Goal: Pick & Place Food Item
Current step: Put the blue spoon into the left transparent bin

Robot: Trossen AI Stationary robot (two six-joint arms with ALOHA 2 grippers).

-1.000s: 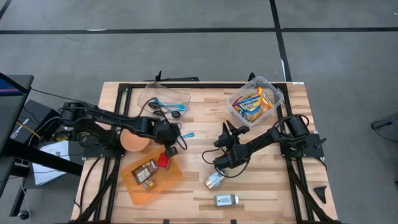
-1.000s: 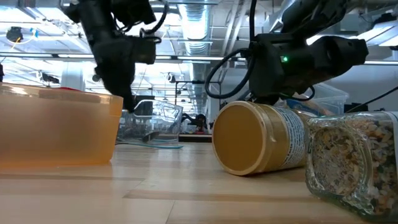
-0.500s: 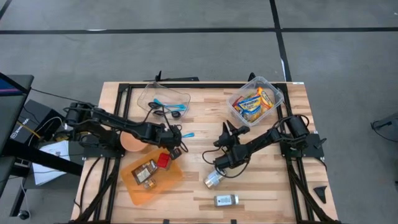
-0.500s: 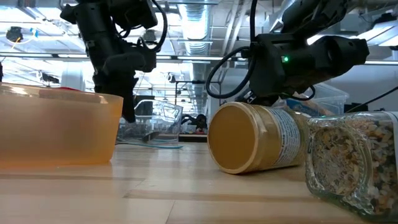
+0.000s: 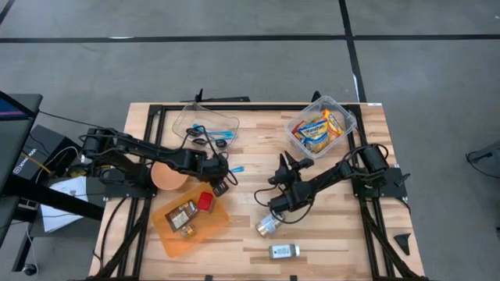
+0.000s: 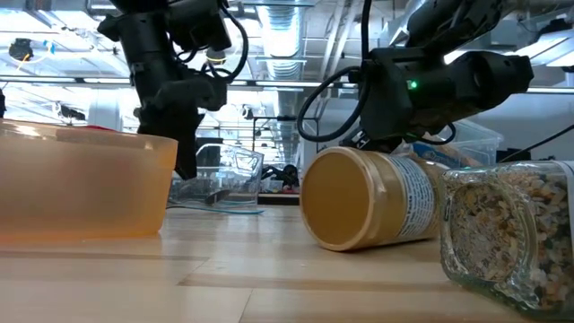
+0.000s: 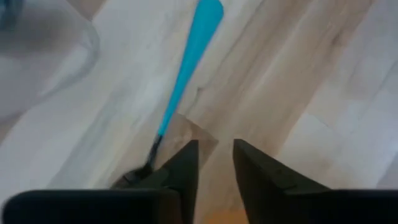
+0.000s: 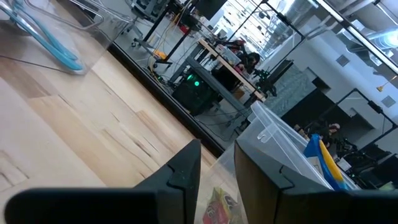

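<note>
Since a second ago, we see the left gripper (image 5: 219, 185) opening near the small red food block (image 5: 205, 201), which lies in the shallow orange plastic tray (image 5: 215, 222).

High view: two jars, two clear tubs.

Low view: tray wall hides the block.

Left wrist: fingers slightly parted, empty, above a blue plastic utensil (image 7: 189, 57).

Right gripper (image 5: 275, 204): narrow gap; the lying tan-lidded jar (image 6: 368, 197) sits just beneath, contact unclear.

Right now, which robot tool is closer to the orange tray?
Left. The left tool hangs over the orange tray at its rim; the right tool sits farther away, beside the jar.
</note>
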